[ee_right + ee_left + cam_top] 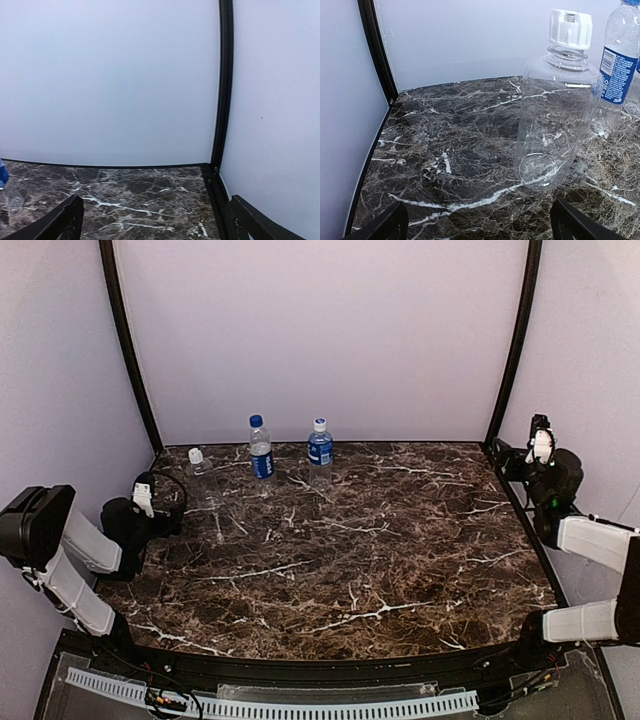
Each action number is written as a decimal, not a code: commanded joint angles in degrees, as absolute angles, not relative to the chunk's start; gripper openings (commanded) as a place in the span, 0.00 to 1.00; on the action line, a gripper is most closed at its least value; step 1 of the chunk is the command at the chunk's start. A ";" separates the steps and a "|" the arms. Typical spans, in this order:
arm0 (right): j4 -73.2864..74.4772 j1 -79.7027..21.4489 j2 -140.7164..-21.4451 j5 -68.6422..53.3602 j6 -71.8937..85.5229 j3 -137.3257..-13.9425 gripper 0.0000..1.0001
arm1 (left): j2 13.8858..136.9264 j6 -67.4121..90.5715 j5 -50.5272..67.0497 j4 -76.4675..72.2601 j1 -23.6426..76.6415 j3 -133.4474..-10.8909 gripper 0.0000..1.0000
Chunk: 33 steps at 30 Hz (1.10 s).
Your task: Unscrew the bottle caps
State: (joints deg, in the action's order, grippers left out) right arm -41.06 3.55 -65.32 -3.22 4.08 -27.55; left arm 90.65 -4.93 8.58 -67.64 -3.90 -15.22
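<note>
We've got a dark brown marble-look table [350, 540] with white veins, boxed in by plain pale walls [320, 330], with a black post [128, 340] running up at each far corner.

The left arm [70, 560] is folded low at the left edge, wrist aimed toward the far side. The right arm [590, 540] is tucked along the right edge and reaches toward the far right corner. The left gripper [479, 226] has its fingers spread wide apart with nothing between them, low over the table and facing the clear bottle [203, 483], near it but not touching. The right gripper [152, 222] is just as wide apart and empty, looking at the far right corner.

Three bottles stand upright in a loose row near the far wall, left of centre. The clear bottle, no label, is furthest left. The middle bottle [261, 455] and the right-hand bottle [320, 452] both have blue labels.

All lids are on: a white cap [196, 455] on the clear bottle, a blue cap [256, 421] on the middle bottle, and another white lid [320, 425] on the right-hand bottle.
</note>
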 commanded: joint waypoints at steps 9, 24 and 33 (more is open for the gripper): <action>-19.93 3.41 -60.28 -21.35 18.26 -39.96 0.99 | 70.33 -5.77 14.35 -38.24 -13.62 -26.50 1.00; -11.56 -8.57 -62.04 -21.85 18.59 -47.63 0.99 | 77.63 -15.60 42.30 9.97 -6.76 -62.72 0.99; -9.20 -12.72 -65.05 -18.29 16.23 -48.83 0.99 | 90.87 -20.41 28.60 13.82 2.46 -73.73 0.90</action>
